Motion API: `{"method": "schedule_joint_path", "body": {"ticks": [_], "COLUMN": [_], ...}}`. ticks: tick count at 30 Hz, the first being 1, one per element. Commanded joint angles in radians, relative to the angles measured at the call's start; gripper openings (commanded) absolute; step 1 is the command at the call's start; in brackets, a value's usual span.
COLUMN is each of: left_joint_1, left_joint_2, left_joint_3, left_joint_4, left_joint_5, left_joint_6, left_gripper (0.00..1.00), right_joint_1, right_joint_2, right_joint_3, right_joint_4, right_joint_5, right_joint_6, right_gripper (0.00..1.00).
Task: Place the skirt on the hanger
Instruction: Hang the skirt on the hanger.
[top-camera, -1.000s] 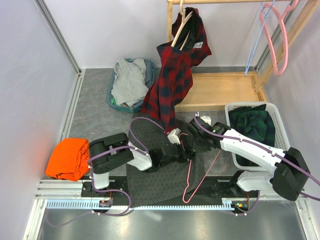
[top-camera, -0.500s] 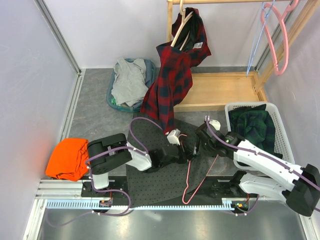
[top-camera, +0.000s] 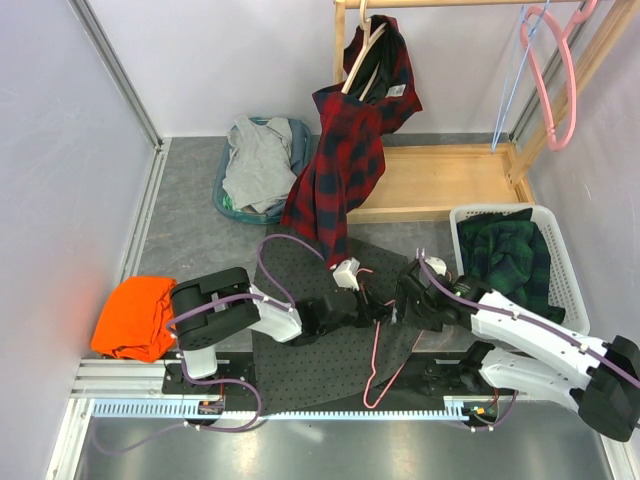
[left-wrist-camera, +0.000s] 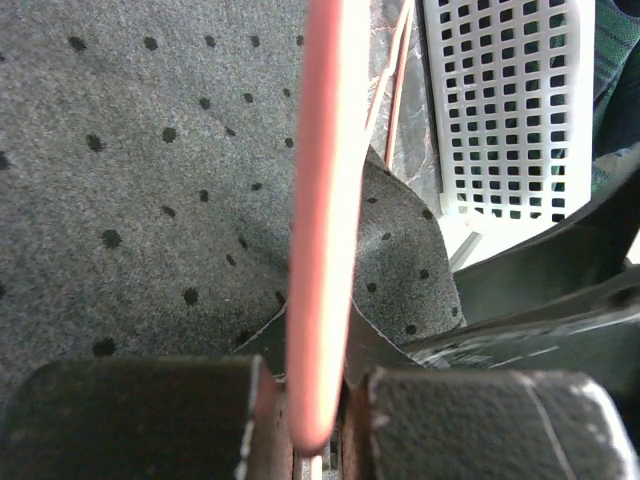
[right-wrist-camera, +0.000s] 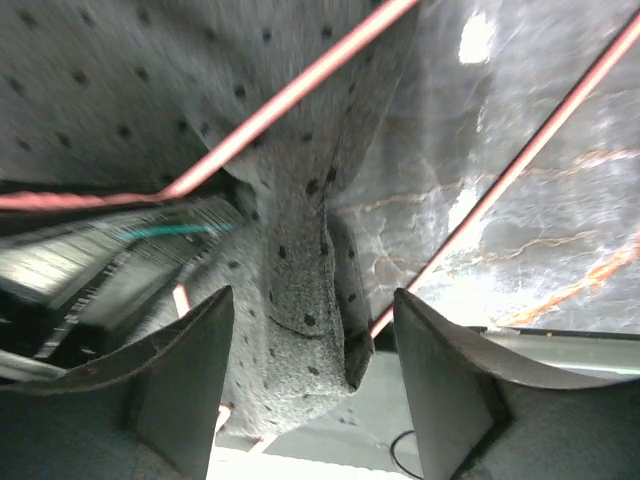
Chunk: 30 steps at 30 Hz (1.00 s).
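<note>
The skirt, dark grey with black dots, is lying flat on the desk under both claws. Its long axis is running from the far side, beyond the claws, back to the near edge by the arm bases. Which end is the waistband cannot be told.

The pink hanger is resting on top of the skirt. Its wire is running from the left claw toward the near edge, turning at a corner there and climbing back toward the right claw, so the hanger too is pointing roughly along the skirt.

The left claw is closing tightly on the hanger wire, which is passing straight between its two fingers in the left wrist view. A lifted flap of skirt is lying just beyond its tips. This grip is probably pinning the hanger steady so that cloth can be worked onto it.

The right claw is standing with its jaws wide apart and holding nothing. In its own wrist view a raised fold of skirt is sitting in the gap between its fingers, with the hanger wire crossing just above. It looks lined up to pinch that fold and draw it over the wire.

To the right of the right claw a white basket is holding a green plaid garment.
</note>
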Motion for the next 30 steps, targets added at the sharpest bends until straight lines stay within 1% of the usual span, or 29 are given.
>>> {"method": "schedule_joint_path", "body": {"ticks": [1,2,3,5,6,12,14,16,19,21,25,26,27,28,29,30], "left_joint_1": [-0.003,-0.004,-0.003,-0.004,-0.004,-0.004,-0.003,-0.004,-0.004,-0.004,-0.006,-0.006,-0.006,-0.006,-0.006,-0.006], "left_joint_2": [-0.007,-0.005,-0.008,-0.011,-0.014,-0.025,-0.046,-0.066,-0.103,-0.122,-0.122,-0.119,-0.119,-0.117,-0.117,-0.117], "left_joint_3": [-0.030,-0.030,-0.030,-0.030,-0.030,-0.024,-0.022,-0.019,-0.007,0.008,0.027,0.035,0.036,0.039,0.045,0.045], "left_joint_4": [-0.131,-0.132,-0.132,-0.140,-0.145,-0.163,-0.190,-0.215,-0.269,-0.310,-0.318,-0.321,-0.319,-0.321,-0.321,-0.321], "left_joint_5": [-0.068,-0.068,-0.071,-0.076,-0.079,-0.104,-0.137,-0.188,-0.261,-0.294,-0.346,-0.352,-0.354,-0.354,-0.352,-0.352], "left_joint_6": [0.070,0.070,0.070,0.073,0.073,0.087,0.093,0.102,0.132,0.143,0.197,0.205,0.212,0.234,0.240,0.243], "left_gripper": [0.02,0.02,0.02,0.02,0.02,0.02,0.02,0.02,0.02,0.02,0.02,0.02,0.02,0.02,0.02,0.02], "right_joint_1": [0.005,0.006,0.006,0.006,0.006,0.006,0.006,0.006,0.006,0.006,0.006,0.006,0.006,0.006,0.006,0.006], "right_joint_2": [0.036,0.040,0.042,0.040,0.039,0.025,0.028,0.025,0.011,0.003,0.017,0.026,0.048,0.056,0.066,0.078], "right_joint_3": [-0.021,-0.018,-0.012,0.019,0.032,0.154,0.180,0.181,0.137,0.117,0.097,0.103,0.114,0.143,0.160,0.180], "right_joint_4": [0.044,0.041,0.026,-0.010,-0.046,-0.145,-0.159,-0.163,-0.163,-0.172,-0.189,-0.192,-0.196,-0.196,-0.196,-0.191], "right_joint_5": [-0.115,-0.119,-0.123,-0.113,-0.112,-0.109,-0.121,-0.130,-0.136,-0.170,-0.167,-0.158,-0.146,-0.064,-0.023,0.015], "right_joint_6": [-0.041,-0.052,-0.056,-0.069,-0.085,-0.135,-0.138,-0.139,-0.133,-0.135,-0.173,-0.182,-0.181,-0.176,-0.161,-0.158], "right_gripper": [0.62,0.54,0.28,0.07,0.00,0.00,0.00,0.00,0.00,0.00,0.00,0.04,0.19,0.31,0.45,0.51]}}
